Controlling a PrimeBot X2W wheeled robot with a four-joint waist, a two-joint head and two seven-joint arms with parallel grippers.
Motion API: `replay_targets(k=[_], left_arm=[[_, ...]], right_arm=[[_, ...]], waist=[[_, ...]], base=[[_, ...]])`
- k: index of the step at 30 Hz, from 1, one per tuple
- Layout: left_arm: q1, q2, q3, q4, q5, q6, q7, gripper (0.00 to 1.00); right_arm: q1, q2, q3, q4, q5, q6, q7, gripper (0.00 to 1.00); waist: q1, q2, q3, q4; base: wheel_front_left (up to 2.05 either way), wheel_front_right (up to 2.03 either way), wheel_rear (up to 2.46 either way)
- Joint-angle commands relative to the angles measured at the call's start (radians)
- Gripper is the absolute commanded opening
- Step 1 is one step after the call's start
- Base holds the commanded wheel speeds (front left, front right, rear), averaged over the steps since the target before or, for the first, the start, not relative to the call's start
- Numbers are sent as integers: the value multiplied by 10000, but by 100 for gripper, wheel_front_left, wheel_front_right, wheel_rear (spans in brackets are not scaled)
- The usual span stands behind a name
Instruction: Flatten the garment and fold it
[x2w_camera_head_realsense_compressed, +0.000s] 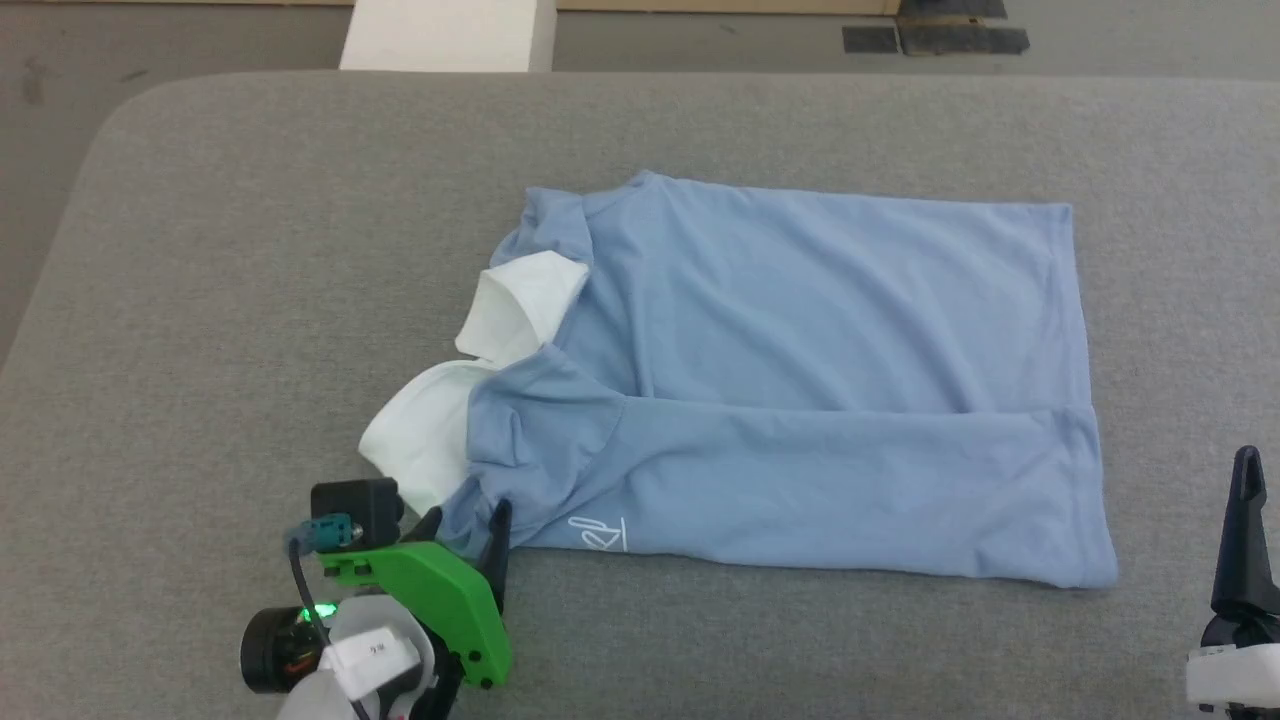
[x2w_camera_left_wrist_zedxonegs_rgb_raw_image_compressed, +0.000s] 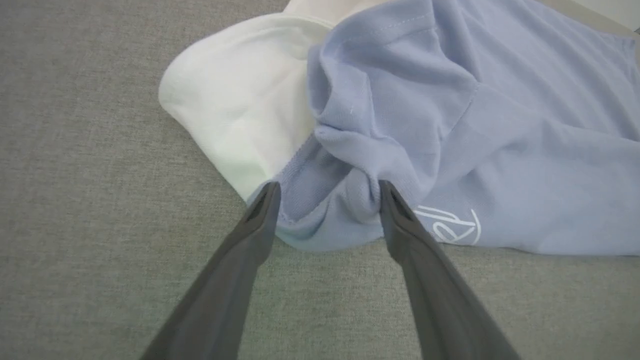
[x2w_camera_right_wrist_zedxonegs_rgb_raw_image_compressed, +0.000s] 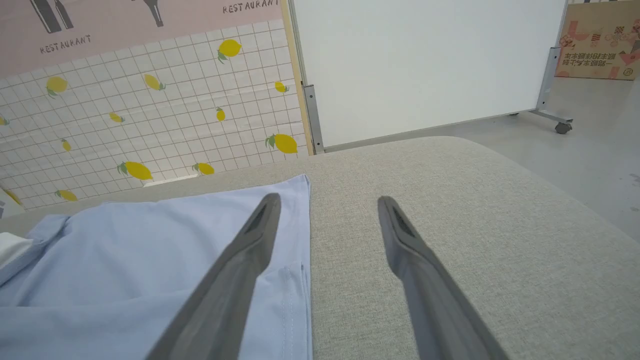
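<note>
Head view first: the garment (x2w_camera_head_realsense_compressed: 800, 380) lies across the middle of the grey fabric tabletop (x2w_camera_head_realsense_compressed: 250, 250), collar end to the robot's left, hem to its right, with the near long side already turned over on itself, so I'd say the fold is partway there. The left end effector (x2w_camera_head_realsense_compressed: 468, 520) sits right at the near-left corner where the cloth bunches up, and the right end effector (x2w_camera_head_realsense_compressed: 1246, 480) waits off past the hem, clear of the cloth. Left wrist view: the fingers (x2w_camera_left_wrist_zedxonegs_rgb_raw_image_compressed: 260, 220) are spread wide and straddle a rumpled lump of blue knit just beside the white collar (x2w_camera_left_wrist_zedxonegs_rgb_raw_image_compressed: 240, 110) and the script logo (x2w_camera_left_wrist_zedxonegs_rgb_raw_image_compressed: 450, 225). Nothing is pinched yet, but my guess is it's lined up to grab that lump and pull it flat. Right wrist view: that end effector (x2w_camera_right_wrist_zedxonegs_rgb_raw_image_compressed: 328, 210) is also spread and empty, one finger over the hem edge, probably parked there for the matching corner.
</note>
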Motion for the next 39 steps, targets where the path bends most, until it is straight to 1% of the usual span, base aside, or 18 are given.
replay_targets(k=[1,4,9,11,14,15,16,17,21,25,28,29,31,33,35,36,38,39], left_arm=[[-249,54,68,147,42,158,133,100],[-368,27,144,479,-55,351,497,100],[-527,45,245,1243,-178,804,1459,100],[-590,40,317,1463,-181,1019,1675,100],[-692,30,354,1725,-210,1147,1828,100],[-743,36,327,1810,-222,1106,1836,86],[-785,27,311,1884,-250,1063,1822,41],[-809,27,242,2002,-294,963,1888,0],[-848,-35,177,2245,-482,785,1924,0],[-862,-143,278,2218,-618,690,1402,0],[-796,-242,363,1999,-755,607,955,0],[-685,-338,399,1698,-889,551,656,0],[-600,-400,385,1464,-965,536,517,0],[-577,-430,341,1293,-976,526,436,0],[-587,-450,315,1195,-998,529,415,0],[-608,-464,298,1142,-1010,532,401,0],[-668,-487,253,1056,-1015,552,397,0],[-687,-492,237,1037,-1013,556,399,0]], right_arm=[[-191,16,-25,49,69,-13,-21,100],[-240,16,-44,107,82,-13,-26,100],[-341,16,-33,148,82,-13,-15,100],[-384,16,-33,144,76,-13,9,100],[-422,16,-47,121,71,-13,48,100],[-434,16,-57,117,72,-13,57,100],[-445,16,-64,116,74,-13,63,100],[-459,16,-66,121,73,-13,70,100],[-535,16,50,101,-49,-13,185,100],[-698,16,246,-96,-206,-13,427,100],[-895,-95,634,-279,-28,-13,1036,100],[-1007,-452,955,-179,377,-13,2403,100],[-1105,-555,774,72,601,-13,3856,100],[-1148,-770,819,288,593,-13,5384,100],[-1182,-922,743,493,536,-13,6616,100],[-1195,-1123,878,532,473,-13,7208,100],[-1302,-1287,854,615,459,-13,7977,100],[-1320,-1340,888,640,434,-13,8179,100]], waist=[[0,0,221,-206],[0,0,344,-305],[0,0,487,-433],[0,0,528,-477],[0,0,592,-521],[0,0,616,-531],[0,0,633,-535],[0,0,640,-539],[0,0,606,-525],[0,0,486,-435],[0,0,414,-384],[0,0,417,-346],[0,0,473,-316],[0,0,540,-275],[0,0,596,-238],[0,0,635,-204],[0,0,730,-143],[0,0,757,-124]], base=[[0,0,0],[0,0,0],[0,0,0],[0,0,0],[0,0,0],[0,0,0],[0,0,0],[0,0,0],[0,0,0],[0,0,0],[0,0,0],[0,0,0],[0,0,0],[0,0,0],[0,0,0],[0,0,0],[0,0,0],[0,0,0]])
